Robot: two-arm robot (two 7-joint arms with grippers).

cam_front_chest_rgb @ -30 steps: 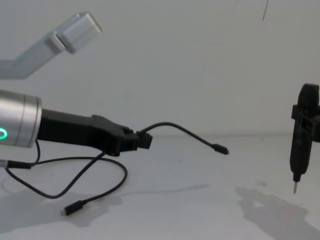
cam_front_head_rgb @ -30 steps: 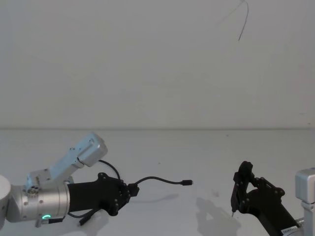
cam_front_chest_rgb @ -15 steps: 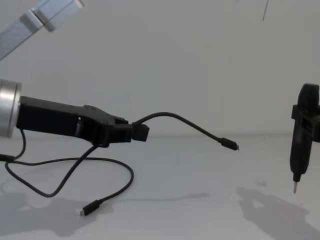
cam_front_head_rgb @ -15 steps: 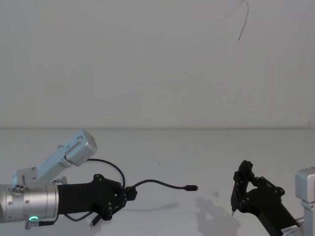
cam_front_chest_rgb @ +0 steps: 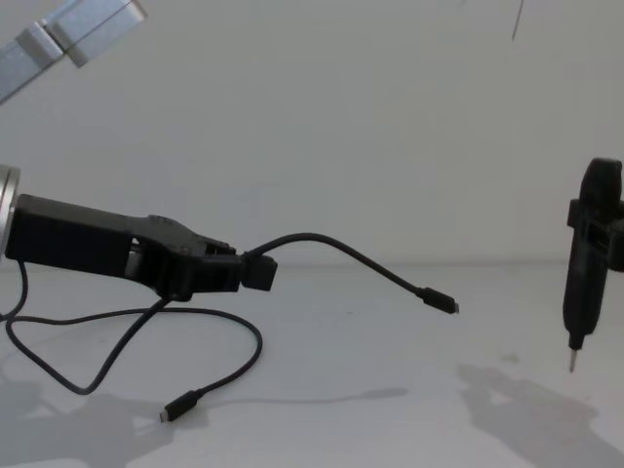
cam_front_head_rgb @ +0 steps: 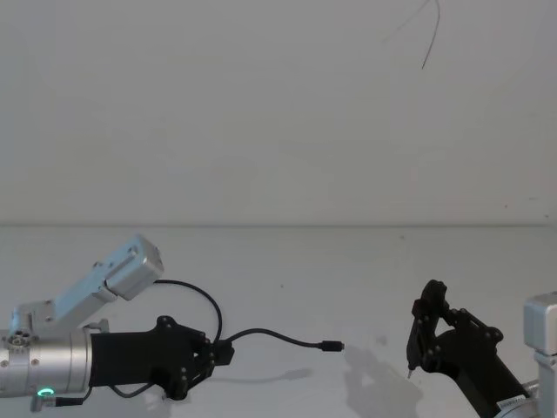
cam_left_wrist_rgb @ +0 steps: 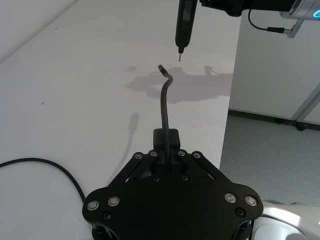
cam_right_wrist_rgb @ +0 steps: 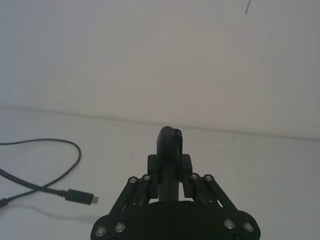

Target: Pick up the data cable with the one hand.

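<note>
Thin black data cable (cam_left_wrist_rgb: 163, 112) in closed left hand (cam_left_wrist_rgb: 166, 145), one end outstretched.

Left gripper (cam_front_head_rgb: 221, 355): its arm is cut by the head view's left edge and again by the chest view's left edge. The gripper base is cropped in the left wrist view. Data cable (cam_front_head_rgb: 271, 333): the stretch pinched inside the closed jaws is hidden. In the head view the slack passes behind the gripper body and the trailing end cannot be made out. The free plug is too small to tell the connector type. In both wrist views the slack runs off the picture's edge. Right gripper (cam_front_head_rgb: 428, 335): its body is cut by the head view's bottom corner and by the chest view's right edge. Slim black tool (cam_front_chest_rgb: 582, 283) clamped in it: in the right wrist view the tip is hidden behind the tool's own body.
</note>
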